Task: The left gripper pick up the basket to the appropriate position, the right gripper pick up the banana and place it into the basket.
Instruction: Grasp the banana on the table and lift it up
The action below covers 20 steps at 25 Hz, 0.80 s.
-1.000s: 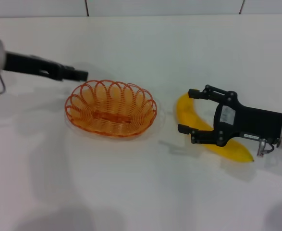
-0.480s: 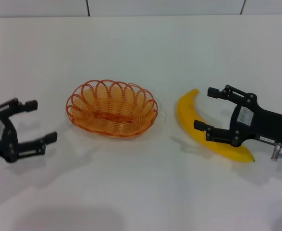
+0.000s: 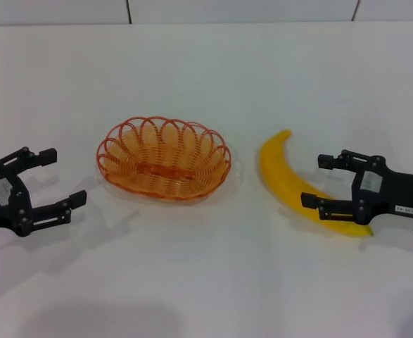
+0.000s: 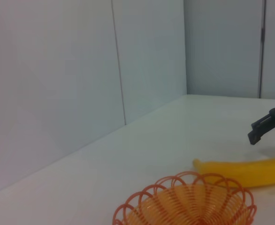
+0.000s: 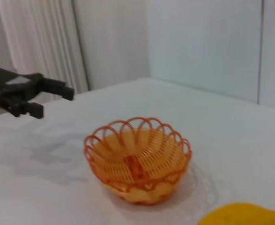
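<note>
Head view: one basket [image 3: 163, 158], one banana [image 3: 301, 186] — left gripper [image 3: 51, 179] and right gripper [image 3: 323, 180], jaws spread, empty.

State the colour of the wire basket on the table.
The basket is orange; the right wrist view shows it best.

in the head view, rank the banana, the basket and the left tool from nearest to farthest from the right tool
1. The banana: right beside the right tool, its near end lying under the lower open finger.
2. The basket: mid-table, to the banana's left.
3. The left tool: open, at the table's far left, beyond the basket.
</note>
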{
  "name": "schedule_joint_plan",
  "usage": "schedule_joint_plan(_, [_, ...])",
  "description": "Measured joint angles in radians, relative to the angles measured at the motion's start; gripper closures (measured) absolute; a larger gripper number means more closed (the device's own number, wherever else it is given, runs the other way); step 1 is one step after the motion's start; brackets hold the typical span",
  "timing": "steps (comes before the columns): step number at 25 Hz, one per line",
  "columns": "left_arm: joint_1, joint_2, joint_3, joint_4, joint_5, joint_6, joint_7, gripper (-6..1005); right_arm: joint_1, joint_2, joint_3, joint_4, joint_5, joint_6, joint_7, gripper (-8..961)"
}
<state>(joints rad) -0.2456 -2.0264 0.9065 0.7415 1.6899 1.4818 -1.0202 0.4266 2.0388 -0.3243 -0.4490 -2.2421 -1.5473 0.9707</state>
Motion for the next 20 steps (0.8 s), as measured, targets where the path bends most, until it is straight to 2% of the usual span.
schedule_joint_plan(6, [-0.005, 0.001, -0.006, -0.011, -0.008, 0.004, -0.005, 107, 0.028, 0.002, -0.073, -0.002, -0.001, 0.103, 0.056, 235])
schedule_joint_plan(8, [-0.008, 0.001, -0.006, -0.012, -0.008, 0.006, -0.004, 107, 0.048, 0.003, -0.142, 0.014, -0.002, 0.17, 0.085, 237])
schedule_joint_plan(12, [-0.012, 0.0, -0.006, -0.014, -0.013, 0.011, -0.002, 107, 0.061, 0.003, -0.203, 0.017, -0.002, 0.179, 0.116, 240])
schedule_joint_plan(20, [-0.008, 0.0, -0.006, -0.015, -0.021, 0.017, -0.003, 108, 0.069, 0.004, -0.205, 0.016, 0.009, 0.182, 0.152, 246])
